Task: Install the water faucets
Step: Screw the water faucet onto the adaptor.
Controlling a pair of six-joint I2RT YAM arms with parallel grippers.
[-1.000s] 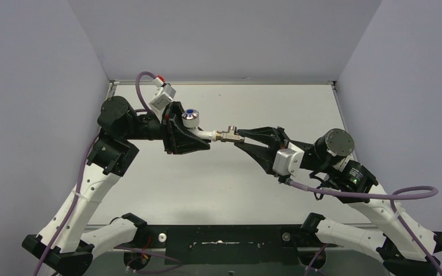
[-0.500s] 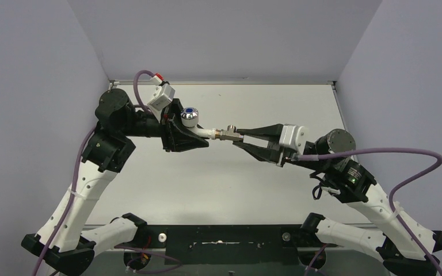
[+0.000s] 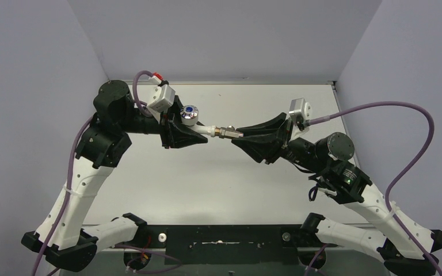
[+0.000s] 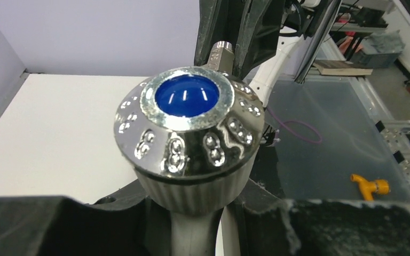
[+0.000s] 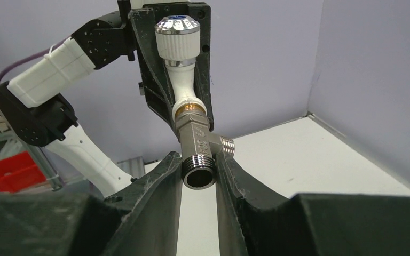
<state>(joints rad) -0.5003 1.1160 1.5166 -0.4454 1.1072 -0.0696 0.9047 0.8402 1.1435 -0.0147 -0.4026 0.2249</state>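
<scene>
The water faucet is held in mid-air above the table's middle, between both arms. My left gripper [image 3: 200, 134] is shut on its white tap body [image 3: 207, 129], just under the chrome knob with the blue dot [image 3: 190, 114]. That knob [image 4: 187, 133] fills the left wrist view, the white stem [image 4: 197, 229] pinched between the black fingers. The grey metal threaded fitting [image 3: 225, 133] sits on the tap's end. My right gripper [image 3: 240, 134] is shut on the fitting [image 5: 198, 144], its open threaded end facing the right wrist camera. The tap body [image 5: 184, 90] rises behind it.
The white table [image 3: 218, 184] is walled by pale panels at the back and on both sides. A purple cable [image 3: 380, 109] loops high over the right arm. A small yellow object [image 4: 371, 185] lies beyond the table edge in the left wrist view.
My right wrist has rolled, its camera block swinging from the near side up to the far side, the fitting still in its jaws. The left arm has drawn slightly toward the back.
</scene>
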